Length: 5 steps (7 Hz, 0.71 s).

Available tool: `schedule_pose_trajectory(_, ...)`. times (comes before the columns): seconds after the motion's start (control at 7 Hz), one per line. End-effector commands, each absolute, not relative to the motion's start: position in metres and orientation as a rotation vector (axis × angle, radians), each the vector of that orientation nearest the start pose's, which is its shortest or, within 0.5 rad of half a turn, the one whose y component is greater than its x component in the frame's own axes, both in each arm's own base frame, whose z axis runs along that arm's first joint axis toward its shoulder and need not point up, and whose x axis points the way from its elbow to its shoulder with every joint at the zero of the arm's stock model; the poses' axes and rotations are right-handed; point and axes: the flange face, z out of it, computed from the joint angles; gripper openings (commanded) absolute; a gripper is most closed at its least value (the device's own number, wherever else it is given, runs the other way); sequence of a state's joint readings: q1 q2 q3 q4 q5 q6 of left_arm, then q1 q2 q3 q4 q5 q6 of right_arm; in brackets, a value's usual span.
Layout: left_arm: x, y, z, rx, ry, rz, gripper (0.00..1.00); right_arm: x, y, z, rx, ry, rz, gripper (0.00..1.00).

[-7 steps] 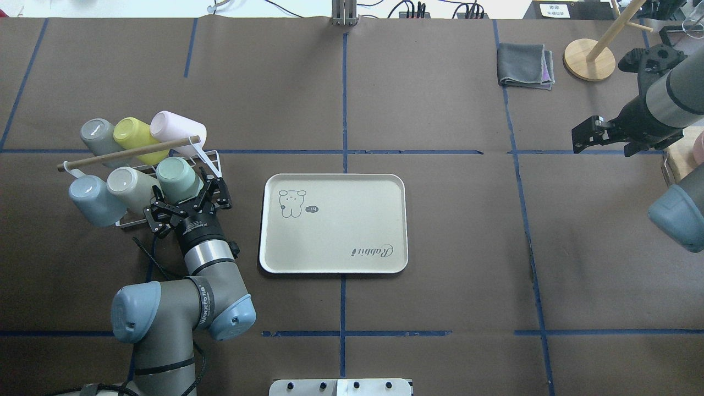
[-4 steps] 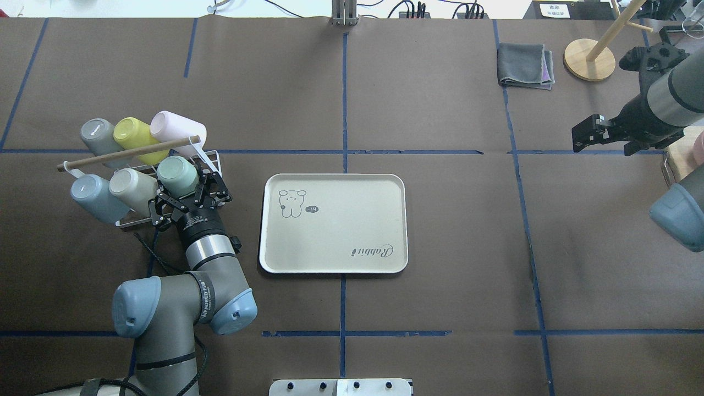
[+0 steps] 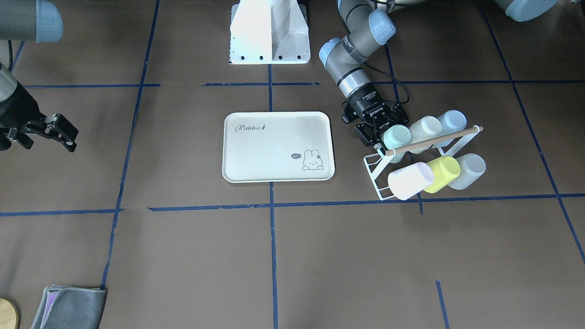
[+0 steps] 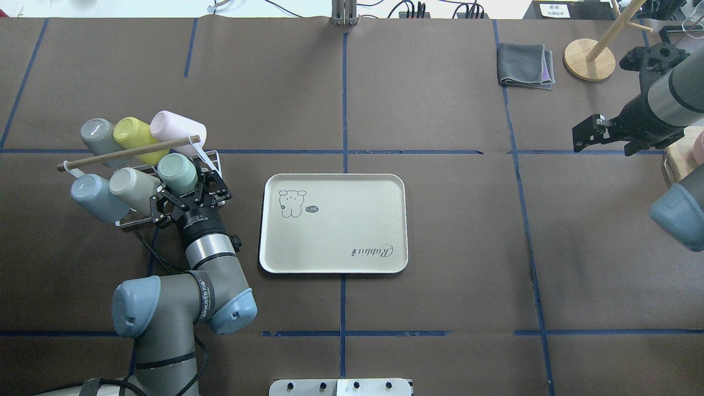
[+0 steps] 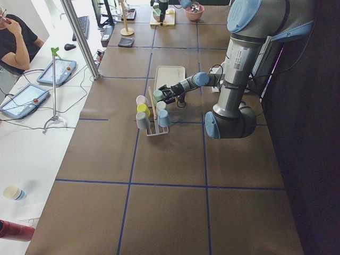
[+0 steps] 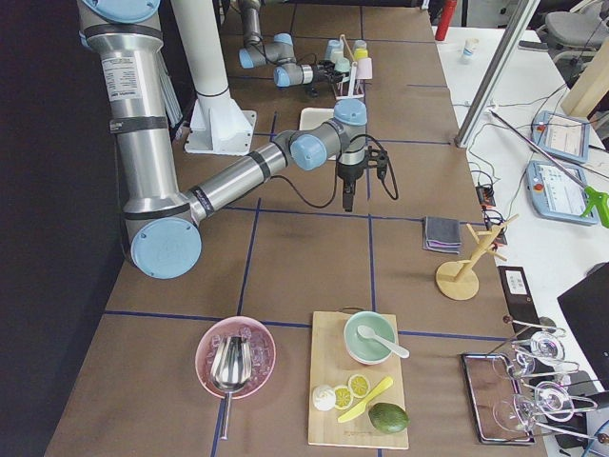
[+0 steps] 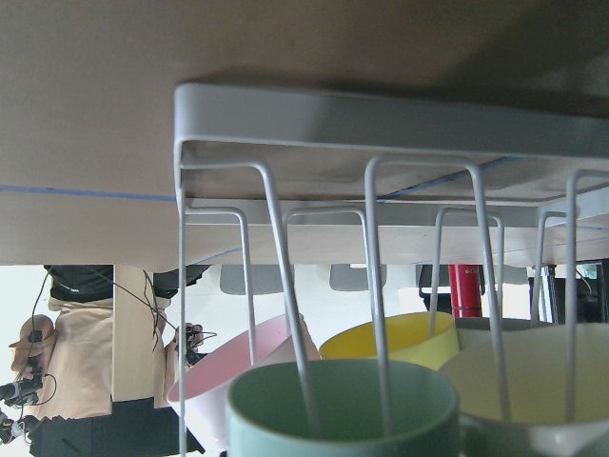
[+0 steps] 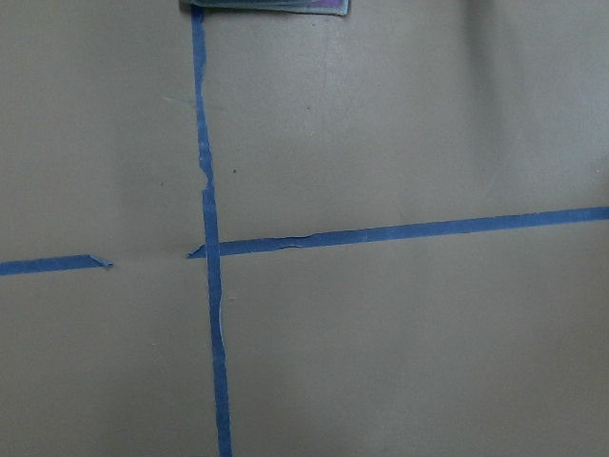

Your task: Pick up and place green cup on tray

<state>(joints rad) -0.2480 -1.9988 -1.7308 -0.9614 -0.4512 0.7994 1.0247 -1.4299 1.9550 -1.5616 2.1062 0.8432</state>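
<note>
Your left hand point(image 4: 187, 187) is spread wide and holds nothing. The green cup point(image 4: 177, 171) lies tilted on the rack point(image 4: 213, 160) just ahead of its palm, mouth end between the fingers. Closing could nudge the beige cup point(image 4: 131, 186) just beside it, on the hand's left. The left wrist view shows what overhead hides: a wire prong point(image 7: 303, 381) runs inside the cup, so a sideways pull would likely drag the rack. The tray point(image 4: 330, 176) lies off that hand's right. Your right hand point(image 4: 588, 135), well apart, looks open and empty.
</note>
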Motion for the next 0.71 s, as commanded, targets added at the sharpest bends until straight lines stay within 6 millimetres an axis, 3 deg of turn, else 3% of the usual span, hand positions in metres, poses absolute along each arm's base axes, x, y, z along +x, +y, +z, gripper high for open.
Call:
schedule_pose_trajectory(0.0,0.5266,-0.3638,0.3735,0.329,-1.301,1.868,0.42,-0.2041,-0.4946,0.4098,0.066,-0.735,0.141,1.00)
schedule_pose_trajectory(0.57,0.5219,-0.3655,0.3732,0.325,-1.305,1.865,0.42,-0.2042,-0.4948,0.4106,0.064,-0.734,0.142,1.00)
